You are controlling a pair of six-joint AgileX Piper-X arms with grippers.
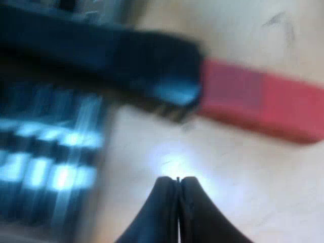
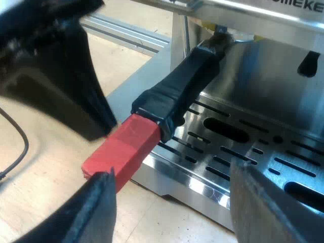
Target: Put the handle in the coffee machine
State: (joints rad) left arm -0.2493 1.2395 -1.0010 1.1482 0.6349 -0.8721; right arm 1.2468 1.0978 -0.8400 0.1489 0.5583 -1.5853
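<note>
light: bright | glare: white spot on table (image 1: 172,164), streaks on drip tray (image 2: 212,190) | shadow: dark under handle (image 1: 126,61)

a pale wooden table (image 2: 50,169) carries everything. the espresso machine (image 2: 263,101) stands directly on it, its shiny base edge meeting the wood just under the slotted drip tray (image 2: 238,136). a grey metal rail (image 2: 126,33) lies flat on the wood beyond the machine's corner. in the left wrist view the wood bears a dark scuff (image 1: 277,20) and a bright glare patch (image 1: 172,163) near the tray's blurred slats.
</note>
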